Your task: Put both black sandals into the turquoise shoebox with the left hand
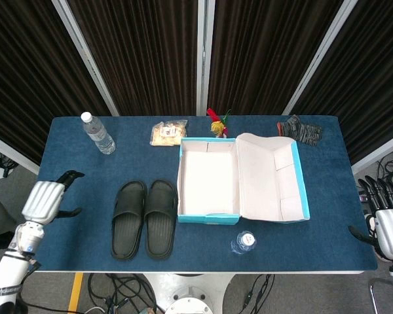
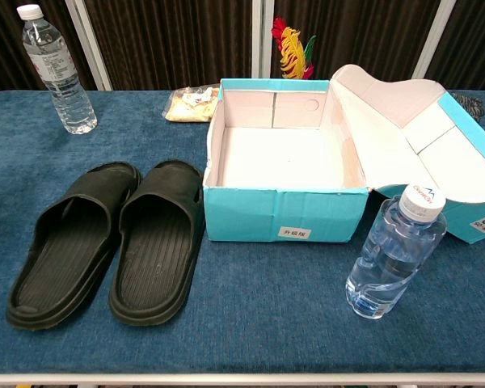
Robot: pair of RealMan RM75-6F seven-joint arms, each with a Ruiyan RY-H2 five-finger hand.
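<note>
Two black sandals (image 1: 145, 218) lie side by side on the blue table (image 1: 78, 170), soles down, toes toward the far edge, the pair touching along their inner edges. The right-hand sandal sits just beside the left wall of the turquoise shoebox (image 1: 207, 186), which stands open and empty with its lid (image 1: 272, 176) folded back flat to the right.

The left hand (image 1: 44, 199) hangs over the table's left edge, well apart from the sandals — fingers apart and reaching toward the table, holding nothing. The right hand (image 1: 388, 226) is off the table's right edge near the front corner, fingers extended and spread, also holding nothing. Neither hand appears in the chest view.

Other items noted: a tall water bottle (image 1: 97, 133) upright near the far left corner; a packet of snacks (image 1: 168, 133) at the far edge just behind the box; a red and yellow feathered toy (image 1: 217, 123) beside it; a dark glove (image 1: 299, 129) near the far right corner; a small water bottle (image 1: 243, 243) upright at the front edge — close to the box's front wall but not touching it
</note>
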